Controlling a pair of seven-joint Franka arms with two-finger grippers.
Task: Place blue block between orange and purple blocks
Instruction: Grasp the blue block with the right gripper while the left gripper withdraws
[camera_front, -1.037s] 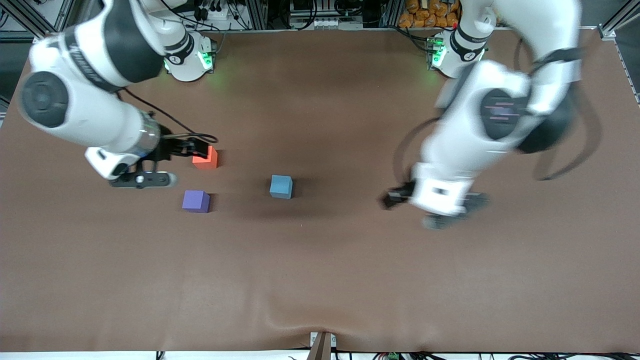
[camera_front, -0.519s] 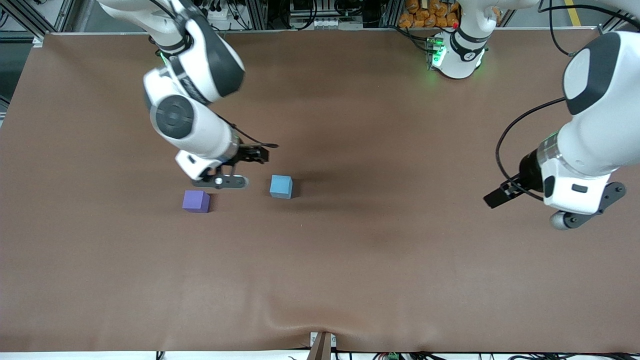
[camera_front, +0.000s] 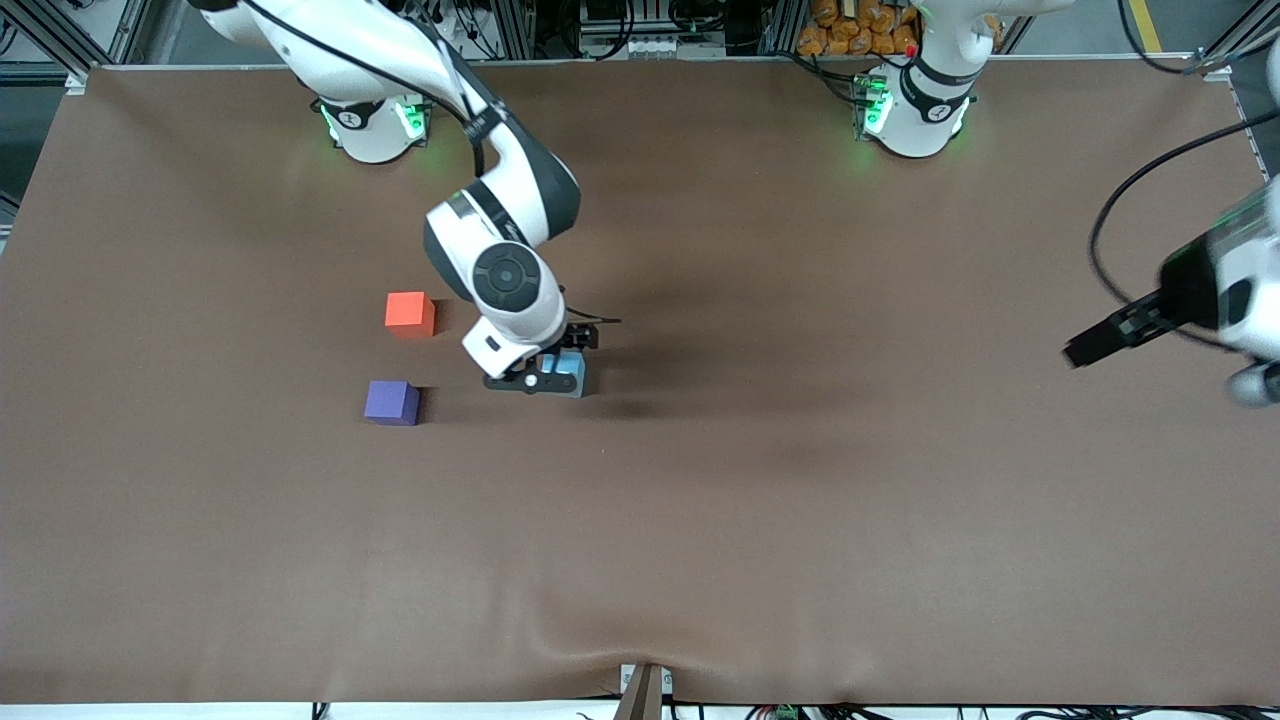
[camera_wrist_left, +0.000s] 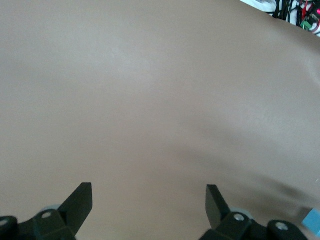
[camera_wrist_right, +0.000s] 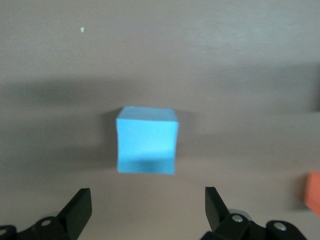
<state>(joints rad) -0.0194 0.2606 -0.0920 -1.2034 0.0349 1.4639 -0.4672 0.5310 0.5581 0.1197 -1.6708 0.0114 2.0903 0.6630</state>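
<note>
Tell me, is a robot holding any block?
No. The right gripper hangs open over the blue block; the left gripper waits open over bare table.

- The right pincer hangs over the blue block with its fingers wide, and nothing sits between them and the block.
- The orange block and purple block stand apart, with bare table between them.
- The right arm fills the air just beside that gap.
- The left pincer waits wide over the left arm's end, with only bare table under it.
</note>
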